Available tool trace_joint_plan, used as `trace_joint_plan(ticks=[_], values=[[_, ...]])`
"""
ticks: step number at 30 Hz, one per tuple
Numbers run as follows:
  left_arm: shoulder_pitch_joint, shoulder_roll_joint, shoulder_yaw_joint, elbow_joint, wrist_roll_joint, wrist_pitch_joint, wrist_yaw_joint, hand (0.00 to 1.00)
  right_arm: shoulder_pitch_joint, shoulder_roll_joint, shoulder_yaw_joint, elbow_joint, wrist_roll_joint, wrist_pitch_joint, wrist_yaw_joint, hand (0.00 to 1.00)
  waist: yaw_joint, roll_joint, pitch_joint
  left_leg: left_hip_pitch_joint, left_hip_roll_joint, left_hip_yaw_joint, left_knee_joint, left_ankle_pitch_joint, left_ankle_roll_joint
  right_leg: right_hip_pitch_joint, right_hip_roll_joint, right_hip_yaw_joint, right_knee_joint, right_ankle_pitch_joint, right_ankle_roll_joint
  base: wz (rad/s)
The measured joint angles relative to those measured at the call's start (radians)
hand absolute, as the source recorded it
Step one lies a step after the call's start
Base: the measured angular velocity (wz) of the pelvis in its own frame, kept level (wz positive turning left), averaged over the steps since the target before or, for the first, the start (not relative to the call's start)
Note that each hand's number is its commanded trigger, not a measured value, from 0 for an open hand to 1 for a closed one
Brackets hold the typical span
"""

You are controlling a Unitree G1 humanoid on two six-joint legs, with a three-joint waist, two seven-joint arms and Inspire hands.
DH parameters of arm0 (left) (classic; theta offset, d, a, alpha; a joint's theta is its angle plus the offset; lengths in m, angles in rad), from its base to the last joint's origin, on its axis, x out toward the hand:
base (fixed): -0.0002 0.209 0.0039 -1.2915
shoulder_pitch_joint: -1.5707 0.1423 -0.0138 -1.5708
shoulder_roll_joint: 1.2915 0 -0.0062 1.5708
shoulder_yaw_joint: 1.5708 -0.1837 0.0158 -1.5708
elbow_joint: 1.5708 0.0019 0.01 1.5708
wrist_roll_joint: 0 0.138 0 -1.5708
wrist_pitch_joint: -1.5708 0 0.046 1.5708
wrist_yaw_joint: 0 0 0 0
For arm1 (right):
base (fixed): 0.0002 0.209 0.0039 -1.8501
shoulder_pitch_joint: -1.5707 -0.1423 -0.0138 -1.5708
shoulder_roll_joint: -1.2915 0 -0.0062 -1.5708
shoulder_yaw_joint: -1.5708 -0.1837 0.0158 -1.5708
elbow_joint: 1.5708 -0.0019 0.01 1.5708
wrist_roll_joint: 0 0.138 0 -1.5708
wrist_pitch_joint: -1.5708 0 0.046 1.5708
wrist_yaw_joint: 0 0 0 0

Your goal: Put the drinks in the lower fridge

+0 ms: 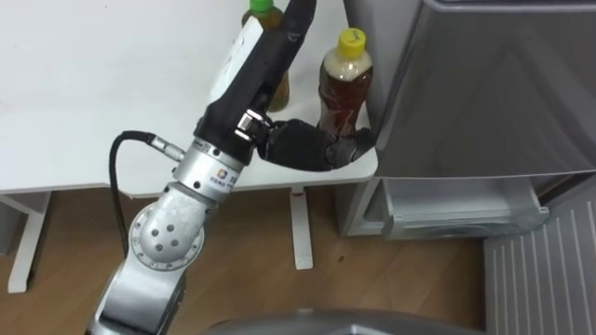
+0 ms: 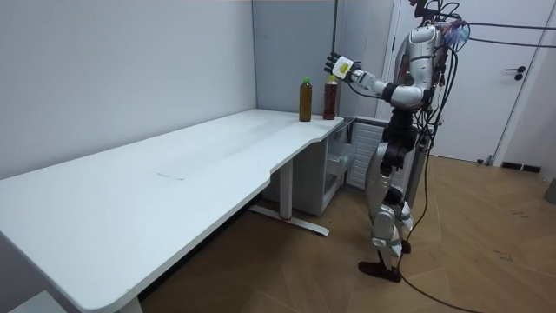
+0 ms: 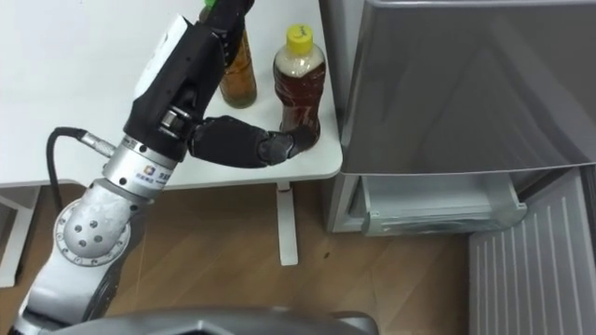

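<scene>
Left hand (image 1: pixel 261 65) is raised over the corner of the white flat surface (image 1: pixel 93 93), its fingers stretched straight and apart, holding nothing. Its dark thumb (image 1: pixel 309 147) reaches toward the foot of the brown plastic drink bottle with a yellow cap (image 1: pixel 345 88); I cannot tell whether it touches. The fingers run up past an amber bottle with a green cap (image 3: pixel 237 79), which stands just beside the first and partly behind the hand. Both bottles are upright near the surface's edge, next to the grey fridge (image 1: pixel 484 84). Below, I see the fridge's lower compartment (image 1: pixel 456 209) open, its ribbed door (image 1: pixel 545 279) swung out. From the room view, the robot stands upright on the wooden floor (image 2: pixel 486 243) at the surface's far corner, left arm lifted toward the bottles.
</scene>
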Motion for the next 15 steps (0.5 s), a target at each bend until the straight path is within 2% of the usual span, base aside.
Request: trace_joint_plan(ticks=[6, 8, 10, 12, 15], values=[[-0.003, -0.002, 0.002, 0.028, -0.020, 0.002, -0.004, 0.00, -0.001, 0.000, 0.000, -0.015, 0.002, 0.001, 0.008, 0.00, 0.003, 0.000, 0.0003, 0.006, 0.000, 0.001, 0.000, 0.000, 0.000, 0.004, 0.000, 0.001, 0.001, 0.000, 0.000, -0.01], [0.000, -0.001, 0.002, 0.063, -0.080, 0.010, -0.008, 0.00, -0.001, 0.000, 0.000, -0.020, -0.001, 0.001, 0.004, 0.00, 0.005, 0.000, 0.0009, 0.016, 0.002, 0.012, -0.004, 0.000, 0.000, 0.007, 0.001, 0.014, 0.001, 0.000, 0.000, -0.14], [0.005, -0.004, 0.007, 0.116, -0.153, 0.030, -0.018, 0.00, 0.000, 0.000, -0.001, -0.035, -0.024, 0.001, -0.010, 0.00, 0.003, -0.001, 0.0017, 0.014, 0.003, 0.020, -0.004, 0.000, 0.000, 0.003, 0.001, 0.022, 0.001, 0.000, 0.000, -0.10], [0.011, -0.002, 0.008, 0.139, -0.188, 0.052, -0.028, 0.00, 0.000, 0.000, -0.001, -0.037, -0.027, 0.005, -0.013, 0.00, 0.005, -0.002, 0.0023, 0.014, 0.003, 0.023, -0.004, 0.000, 0.000, 0.002, 0.002, 0.029, 0.003, 0.000, 0.000, -0.06], [0.027, -0.001, 0.008, 0.142, -0.212, 0.066, -0.052, 0.00, 0.000, 0.000, -0.001, -0.039, -0.027, 0.013, -0.013, 0.00, 0.005, -0.006, 0.0038, 0.012, 0.004, 0.024, -0.004, 0.000, 0.000, -0.001, 0.003, 0.036, 0.003, 0.000, 0.000, -0.01]])
